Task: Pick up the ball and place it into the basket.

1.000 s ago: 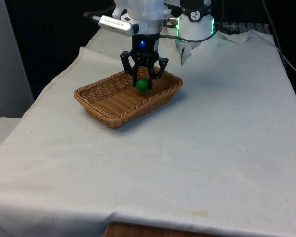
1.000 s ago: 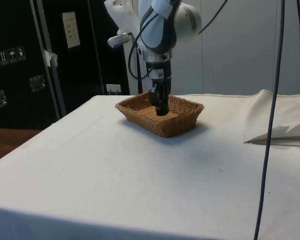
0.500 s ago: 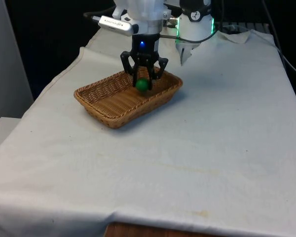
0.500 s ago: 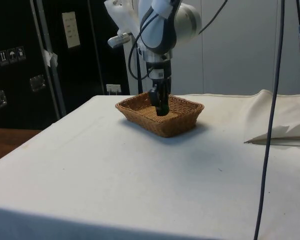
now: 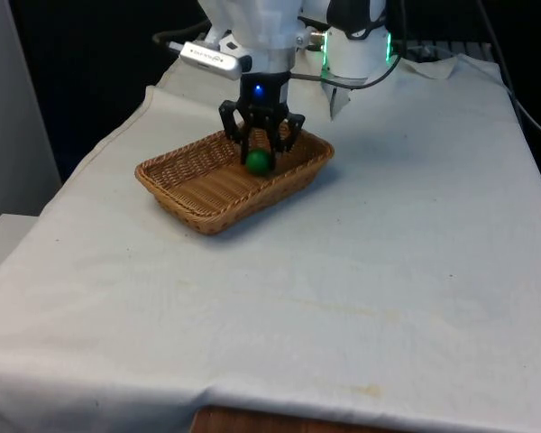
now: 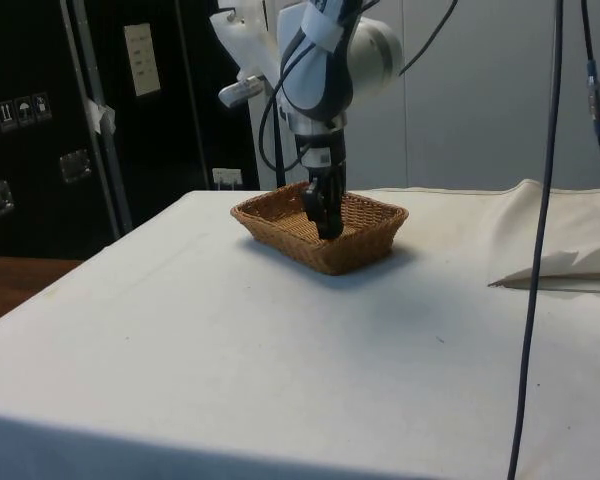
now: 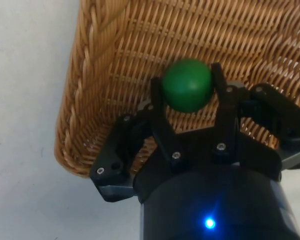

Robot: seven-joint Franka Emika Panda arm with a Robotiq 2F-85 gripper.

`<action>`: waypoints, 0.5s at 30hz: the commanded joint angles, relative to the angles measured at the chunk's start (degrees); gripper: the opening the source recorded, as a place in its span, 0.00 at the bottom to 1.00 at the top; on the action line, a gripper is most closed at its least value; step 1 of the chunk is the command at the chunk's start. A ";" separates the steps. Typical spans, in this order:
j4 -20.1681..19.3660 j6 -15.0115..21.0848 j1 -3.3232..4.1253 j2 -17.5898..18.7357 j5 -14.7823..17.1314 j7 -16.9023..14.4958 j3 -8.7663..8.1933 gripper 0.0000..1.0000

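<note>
1. Looking from the wrist, you see the black two-finger gripper (image 7: 186, 95) clamped on the small round green ball (image 7: 187, 84), one finger on each side.
2. You have the ball (image 5: 258, 161) held inside the rectangular brown wicker basket (image 5: 176, 177), at its far end towards the front view's right.
3. Your basket (image 6: 357, 254) sits on the white tablecloth (image 5: 388, 244), with the gripper (image 6: 323, 222) reaching down into it.

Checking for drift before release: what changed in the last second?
The gripper came down slightly, bringing the green ball lower into the wicker basket; the arm above shifted a little too. The ball stays clamped between the fingers. Basket and white cloth are unmoved.
</note>
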 commanded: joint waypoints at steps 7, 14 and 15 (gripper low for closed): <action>0.06 -0.34 -0.23 -0.40 0.11 -0.46 -0.17 0.00; 0.06 -0.46 -0.17 -0.63 0.00 -0.34 -0.46 0.00; 0.11 -0.06 0.00 -0.29 0.00 -0.11 -0.46 0.00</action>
